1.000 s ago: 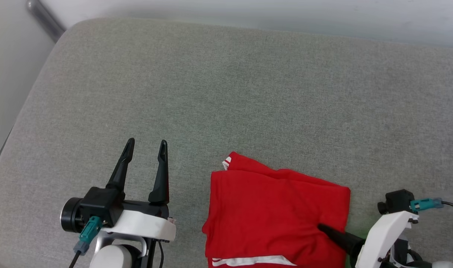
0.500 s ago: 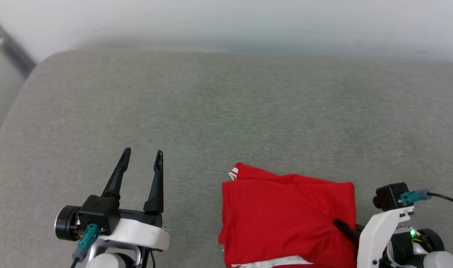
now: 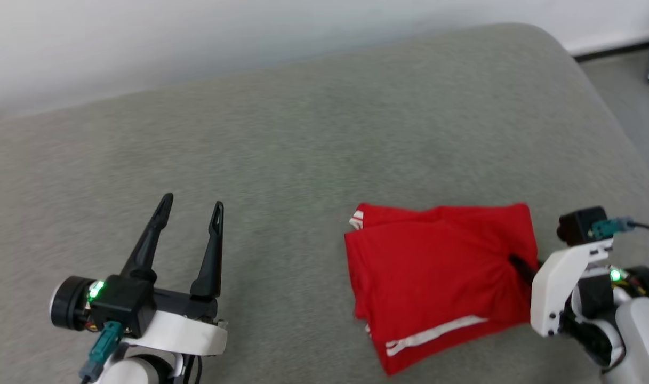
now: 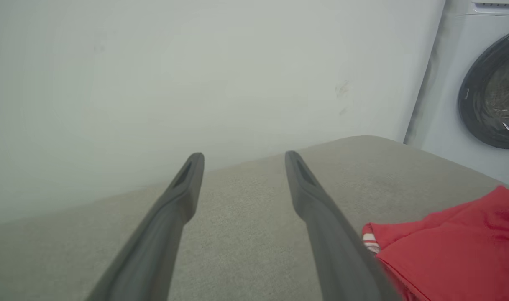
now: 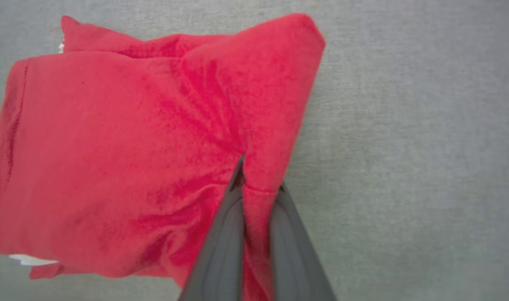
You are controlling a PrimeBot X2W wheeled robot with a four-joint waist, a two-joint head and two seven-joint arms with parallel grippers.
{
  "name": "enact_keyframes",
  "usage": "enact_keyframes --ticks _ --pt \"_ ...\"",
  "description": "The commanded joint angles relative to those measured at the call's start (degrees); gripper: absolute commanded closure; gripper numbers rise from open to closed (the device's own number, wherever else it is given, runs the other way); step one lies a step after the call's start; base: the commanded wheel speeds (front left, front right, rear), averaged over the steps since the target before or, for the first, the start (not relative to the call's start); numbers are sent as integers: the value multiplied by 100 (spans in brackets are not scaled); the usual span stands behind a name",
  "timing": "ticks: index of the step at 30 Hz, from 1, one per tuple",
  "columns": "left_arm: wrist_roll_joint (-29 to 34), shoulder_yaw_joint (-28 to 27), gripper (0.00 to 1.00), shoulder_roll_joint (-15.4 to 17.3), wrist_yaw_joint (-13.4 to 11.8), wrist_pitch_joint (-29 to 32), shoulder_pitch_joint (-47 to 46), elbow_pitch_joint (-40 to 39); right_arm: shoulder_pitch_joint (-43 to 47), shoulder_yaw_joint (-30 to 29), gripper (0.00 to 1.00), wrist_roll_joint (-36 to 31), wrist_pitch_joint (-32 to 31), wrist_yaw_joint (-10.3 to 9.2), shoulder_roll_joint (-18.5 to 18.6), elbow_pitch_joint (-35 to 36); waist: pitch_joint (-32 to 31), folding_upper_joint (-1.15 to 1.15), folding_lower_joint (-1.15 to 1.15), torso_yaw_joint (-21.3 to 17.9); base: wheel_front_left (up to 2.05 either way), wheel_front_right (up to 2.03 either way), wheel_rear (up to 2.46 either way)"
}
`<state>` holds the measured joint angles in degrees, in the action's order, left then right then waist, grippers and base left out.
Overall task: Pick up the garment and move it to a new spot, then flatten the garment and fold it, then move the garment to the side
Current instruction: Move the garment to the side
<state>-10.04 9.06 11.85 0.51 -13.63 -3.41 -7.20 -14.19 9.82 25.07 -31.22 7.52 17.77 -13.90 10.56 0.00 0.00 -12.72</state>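
On the grey padded surface [image 3: 281, 160] in front of us, toward its right end, the garment [image 3: 436, 266] lies folded into a rough red rectangle, well inside the rounded far-right corner. In the head view a white band [image 3: 436, 332] runs along its near edge, and a bit of red-and-white striped trim [image 3: 357, 217] peeks out at its far-left corner; no chest print is visible to us. Our right hand [image 3: 518, 264] reaches in from the right, its dark fingers pressed together and pinching the garment's right edge. In the right wrist view the garment [image 5: 133, 146] is drawn into creases that fan out from the right hand [image 5: 260, 175], where a fold of red cloth is caught between the two fingers, and a sliver of white [image 5: 30, 260] shows at the lower left of the cloth. We cannot tell whether the pinched edge is lifted clear of the surface or rests on it. Our left hand [image 3: 192, 202] sits well apart from the garment, over bare grey fabric at the lower left of the head view, with its fingers spread wide and nothing between them. In the left wrist view the left hand [image 4: 244, 155] points across the surface toward a pale wall [image 4: 195, 62], with the garment [image 4: 446, 251] and its striped trim [image 4: 370, 242] just beside the right-hand finger at the lower right. Beyond the end of the surface in that view stands a white washing machine [image 4: 446, 117] with a dark round door.
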Motion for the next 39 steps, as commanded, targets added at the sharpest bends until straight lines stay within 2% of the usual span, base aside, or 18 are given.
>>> enact_keyframes --ticks 1,5,10,14,21,25,29,30,31,32,39 --pt "55 3 0 92 36 98 -114 -183 -366 0 100 -87 198 -5 44 -212 561 0 0 -939 0 0 0" --pt "145 -17 0 295 73 347 -326 -672 -1080 -123 100 -166 685 -5 60 -769 1122 0 0 -1326 0 0 0" --pt "266 4 0 557 210 675 -740 -1200 -1939 -341 100 -383 1260 -5 178 -1448 1864 0 0 -1492 0 0 0" --pt "352 98 0 705 318 906 -1076 -1502 -2533 -568 100 -639 1571 -6 403 -1894 2328 0 0 -1472 0 0 0" --pt "420 310 0 804 442 1105 -1493 -1774 -3118 -1338 100 -1272 2185 -7 731 -2582 2787 0 0 -1332 0 0 0" --pt "432 400 0 829 454 1156 -1569 -1848 -3290 -1581 100 -1590 2668 -7 720 -2820 2872 0 0 -1254 0 0 0" --pt "422 432 0 834 450 1169 -1581 -1840 -3332 -1773 100 -1773 2836 -6 575 -3110 2883 0 0 -1187 0 0 0" --pt "417 444 0 823 444 1161 -1589 -1831 -3348 -1818 87 -1851 2883 -6 533 -3198 2876 0 0 -1158 0 0 0" --pt "414 447 0 822 436 1155 -1592 -1827 -3362 -1866 64 -1913 2934 -6 483 -3291 2869 0 0 -1132 0 0 0" --pt "407 451 0 819 430 1142 -1599 -1816 -3371 -1912 2 -1986 2986 -5 451 -3367 2861 0 0 -1107 0 0 0" --pt "347 517 0 742 387 1006 -1521 -1647 -3415 -2334 0 -2569 3458 -6 407 -3593 2604 0 0 -950 0 0 0"
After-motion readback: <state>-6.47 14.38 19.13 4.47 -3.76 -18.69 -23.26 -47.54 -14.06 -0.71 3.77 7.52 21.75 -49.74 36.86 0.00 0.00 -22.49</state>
